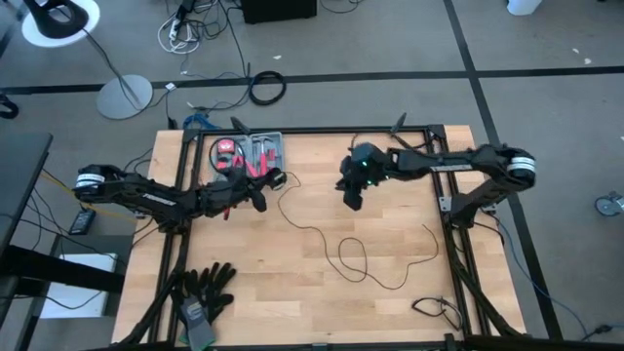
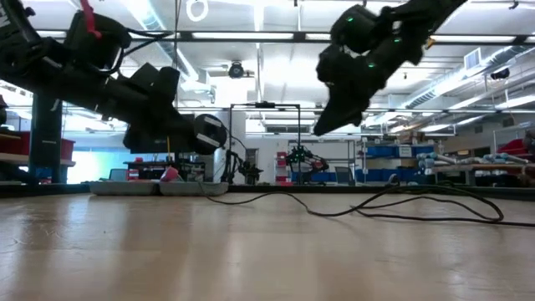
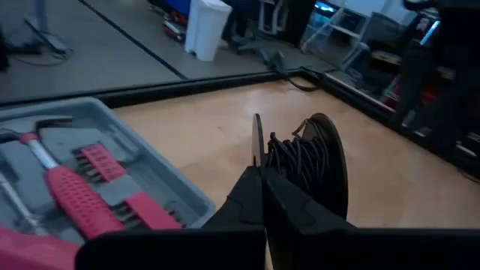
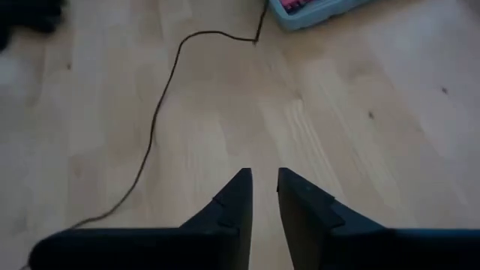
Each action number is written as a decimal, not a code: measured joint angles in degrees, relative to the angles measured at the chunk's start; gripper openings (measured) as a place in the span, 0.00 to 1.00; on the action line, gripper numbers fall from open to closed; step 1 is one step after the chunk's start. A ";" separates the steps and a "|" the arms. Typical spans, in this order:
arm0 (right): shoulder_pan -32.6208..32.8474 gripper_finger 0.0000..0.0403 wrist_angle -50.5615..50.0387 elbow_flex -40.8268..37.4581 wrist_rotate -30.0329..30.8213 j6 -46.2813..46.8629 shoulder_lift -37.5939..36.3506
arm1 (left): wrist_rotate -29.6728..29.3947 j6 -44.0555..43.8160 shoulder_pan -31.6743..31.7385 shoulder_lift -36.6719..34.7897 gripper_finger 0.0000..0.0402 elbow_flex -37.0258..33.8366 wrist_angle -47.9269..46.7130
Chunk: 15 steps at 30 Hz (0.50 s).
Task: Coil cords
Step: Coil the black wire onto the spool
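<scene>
The left end effector (image 3: pixel 262 187) is pressed together on the edge of a small round black spool (image 3: pixel 311 161) with thin black cord wound on it, close to the grey tray; the rest of the long thin black cord (image 1: pixel 336 244) lies in loose loops across the middle of the light wooden counter (image 1: pixel 292 302); the right end effector (image 4: pixel 262 187) hangs above the counter with its fingers a little apart and nothing between them.

What could go wrong: the loose cord could snag or make a knot if it is pulled too fast; the spool could slip out, because it is only pinched at the rim; the right end effector could miss the cord, because it is so thin.

The grey plastic tool tray (image 1: pixel 255 156) sits at the far side of the counter; in it is a red-handled hammer (image 3: pixel 71 191) and what look like other red and grey tools, though they are hard to make out.
</scene>
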 joint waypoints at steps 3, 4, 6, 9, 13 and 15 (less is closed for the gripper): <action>2.59 0.15 7.31 -6.45 4.20 2.56 -3.51 | -4.51 0.03 -1.15 0.01 0.00 -0.34 0.81; 3.47 0.14 11.99 -9.09 5.48 3.83 -4.25 | -5.66 0.12 -1.50 0.01 0.00 -0.33 0.96; 5.24 0.14 24.89 -14.74 7.57 6.59 -4.42 | -6.63 1.23 -1.94 0.02 0.00 -0.34 2.13; 7.63 0.14 51.39 -22.07 9.65 8.30 -0.27 | -6.88 3.72 -1.99 0.02 0.00 -0.31 4.93; 9.95 0.13 77.94 -25.01 13.49 8.42 10.89 | -6.99 6.50 -1.97 0.02 0.00 -0.25 8.07; 10.86 0.13 84.37 -23.41 13.82 8.86 16.92 | -7.02 7.36 -1.97 0.00 0.00 -0.25 8.59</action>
